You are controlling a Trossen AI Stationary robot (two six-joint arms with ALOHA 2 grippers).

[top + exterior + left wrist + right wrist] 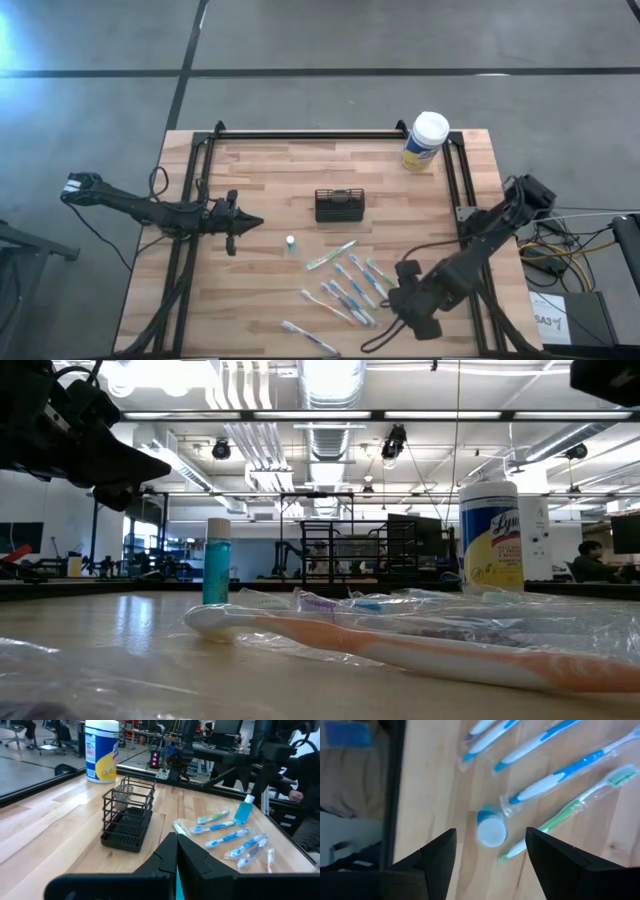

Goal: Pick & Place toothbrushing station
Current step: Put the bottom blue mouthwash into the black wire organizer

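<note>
— Toothbrushing station (127, 815) isn't held yet, is it?

— No. We see our right gripper (490, 852) with jaws spread, a small blue bottle (491, 828) between them and wrapped toothbrushes (555, 777) just beyond. Our left gripper (176, 851) has jaws pressed together; ahead of them stands the black wire caddy, upright, seemingly empty. Next we'd judge a pick and a carry to it.

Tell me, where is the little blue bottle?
In the high view the small blue bottle stands upright near the table's middle, just in front of the black mesh caddy and beside the wrapped green toothbrush.
</note>
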